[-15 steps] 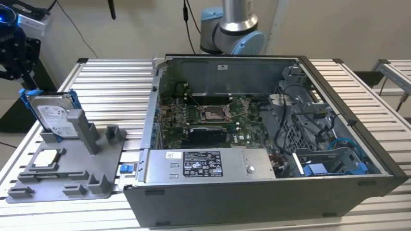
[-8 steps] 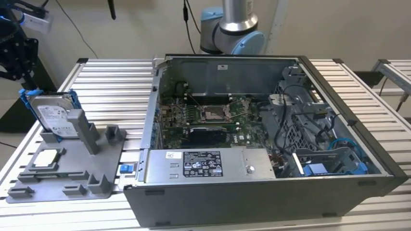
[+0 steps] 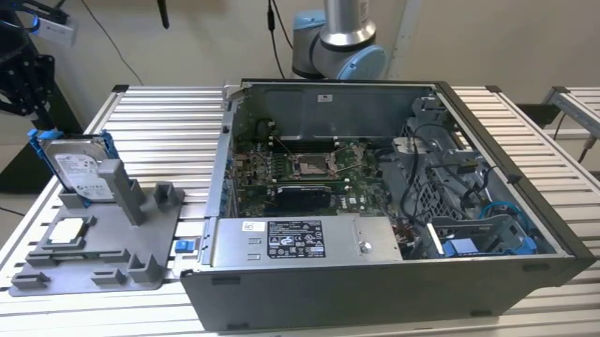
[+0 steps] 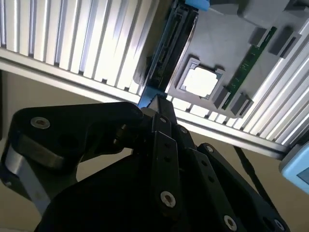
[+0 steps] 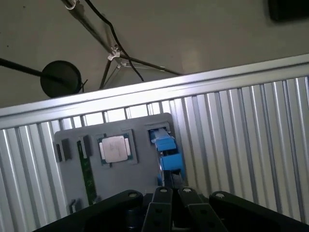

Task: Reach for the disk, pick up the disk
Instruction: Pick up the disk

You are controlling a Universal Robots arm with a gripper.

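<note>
In both wrist views the black gripper (image 4: 157,102) (image 5: 169,181) points down at the table edge with its jaws closed on the blue end of the disk (image 4: 170,53) (image 5: 166,151). In the exterior view the gripper (image 3: 27,98) hangs at the far left, above and just behind the disk (image 3: 75,168), with its fingertips meeting the blue top edge. The disk stands on edge and tilted in a slot of the grey fixture (image 3: 103,260), leaning near a grey post. A blue bracket frames it, and its white label faces the camera with print too small to read. A square silver chip (image 3: 67,232) (image 4: 200,79) (image 5: 114,148) lies flat in a pocket of the fixture beside the disk, and a green strip (image 4: 248,63) (image 5: 86,169) sits in a groove past the chip. The fixture lies close to the edge of the slatted table (image 3: 159,119) on the exterior view's left. Bare slats run behind it, and floor and cables show beyond the rim in the first wrist view. Just beside the fixture, on the exterior view's right, stands the open case (image 3: 375,295). A grey box (image 3: 300,242) inside carries a black-and-white label that cannot be read. Behind the case rises the arm's base (image 3: 338,42), against a pale wall
</note>
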